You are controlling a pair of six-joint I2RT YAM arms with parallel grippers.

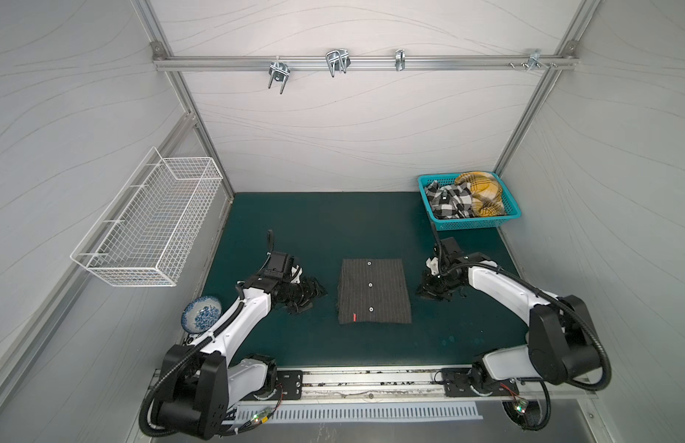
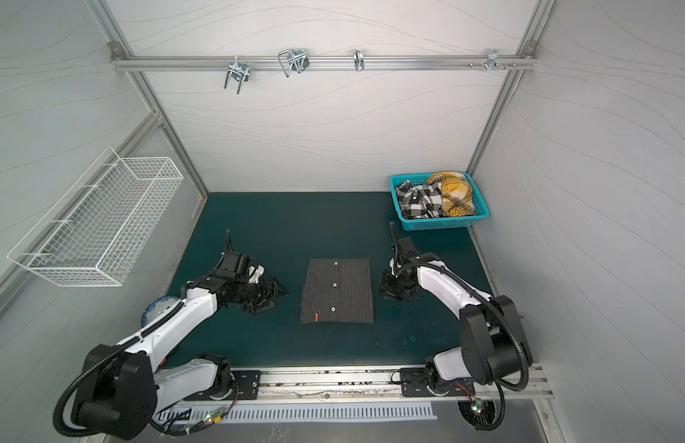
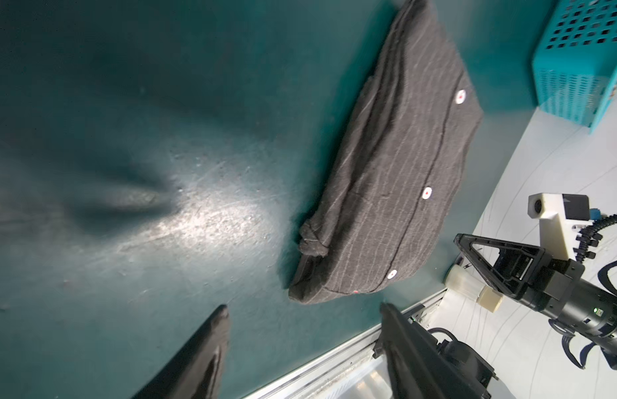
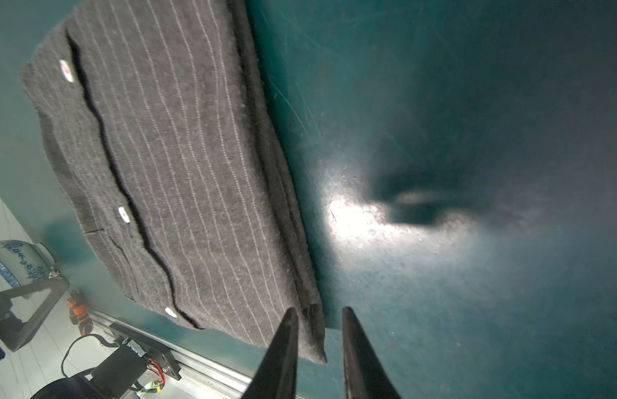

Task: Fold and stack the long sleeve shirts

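At the bottom of both top views the left arm [image 1: 237,322] rises from its base and covers part of a blue-and-white bowl [image 1: 200,314]. In a top view only a sliver of that bowl [image 2: 158,305] shows. The right arm [image 1: 498,284] bends in from the lower right, elbow high, wrist turned down toward the centre.

In the left wrist view the fingers [image 3: 203,349] of the left pincer [image 1: 314,297] are cut off by the lower edge. They stand wide apart with nothing between them, low over the green surface [image 1: 333,230], left of the dark striped shirt [image 1: 373,293] and clear of it.

The right pincer [image 4: 319,311] has a narrow gap between its tips. The shirt's corner lies behind that gap in the right wrist view, yet both top views show green between pincer and cloth, so it holds nothing.

The dark striped shirt lies folded into a flat rectangle at the centre of the frame, three pale buttons up, collar and sleeves tucked out of sight.

At the upper right a teal basket [image 1: 440,224] holds a black-and-white checked shirt [image 1: 448,201] and a yellow checked shirt [image 1: 482,191]. Both are crumpled, their sleeves and collars impossible to pick out.
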